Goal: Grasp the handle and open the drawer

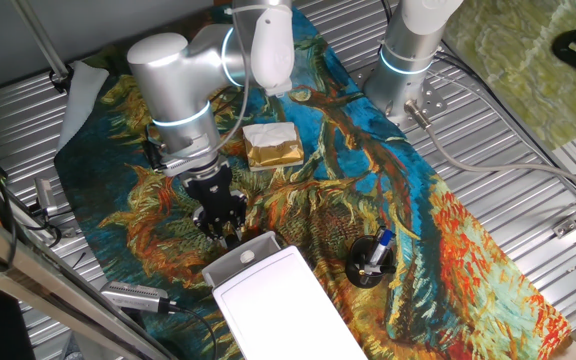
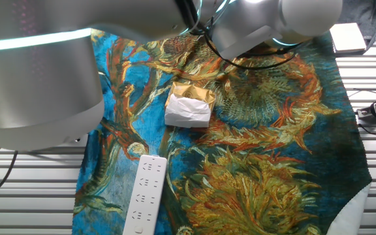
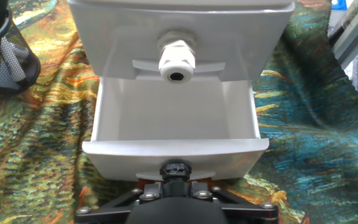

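The white box (image 1: pixel 293 305) lies near the table's front. In the hand view its lower drawer (image 3: pixel 174 148) is slid out towards me, and its inside is bare. My gripper (image 3: pixel 176 177) holds the knob on the middle of the drawer's front wall, fingers drawn together there. The handle of this drawer shows black between my gripper's fingers. A round white knob (image 3: pixel 177 62) shows on the closed drawer above. In one fixed view my gripper (image 1: pixel 224 232) points down at the box's front end (image 1: pixel 240 258).
A black mesh pen holder (image 1: pixel 373 258) with a blue pen stands right of the box; it also shows in the hand view (image 3: pixel 5 59). A white-and-gold block (image 1: pixel 271 145) lies beside the arm. A slim white bar device (image 2: pixel 145 192) lies on the patterned cloth (image 2: pixel 273 163).
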{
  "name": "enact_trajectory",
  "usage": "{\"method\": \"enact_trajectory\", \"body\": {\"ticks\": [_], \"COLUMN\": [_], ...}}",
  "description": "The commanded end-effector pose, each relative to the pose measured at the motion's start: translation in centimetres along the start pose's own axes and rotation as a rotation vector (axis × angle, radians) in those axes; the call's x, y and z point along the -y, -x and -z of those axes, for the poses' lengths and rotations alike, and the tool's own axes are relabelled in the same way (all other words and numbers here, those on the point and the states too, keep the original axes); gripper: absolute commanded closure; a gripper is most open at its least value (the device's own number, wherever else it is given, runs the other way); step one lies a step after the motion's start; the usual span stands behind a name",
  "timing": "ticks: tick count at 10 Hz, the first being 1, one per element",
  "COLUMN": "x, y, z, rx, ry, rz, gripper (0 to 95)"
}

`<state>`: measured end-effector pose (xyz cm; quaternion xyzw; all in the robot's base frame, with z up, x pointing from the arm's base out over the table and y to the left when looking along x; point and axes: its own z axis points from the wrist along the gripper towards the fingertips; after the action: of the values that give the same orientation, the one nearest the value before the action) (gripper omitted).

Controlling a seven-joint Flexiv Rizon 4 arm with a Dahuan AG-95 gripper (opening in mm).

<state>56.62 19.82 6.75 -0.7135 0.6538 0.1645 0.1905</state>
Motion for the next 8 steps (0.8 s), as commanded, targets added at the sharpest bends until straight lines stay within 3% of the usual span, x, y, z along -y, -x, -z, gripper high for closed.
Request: {"method": "enact_trajectory", "body": {"ticks": [1,6,8], "x": [0.0,0.0,0.3], "y": [0.1,0.5,1.1], "z": [0.0,0.5,0.6], "rx": [0.001,-0.003,-0.019], "ry": [0.002,0.012,0.018], "rz": [0.009,0.004,0.007], "gripper": [19.0,19.0,19.0]}}
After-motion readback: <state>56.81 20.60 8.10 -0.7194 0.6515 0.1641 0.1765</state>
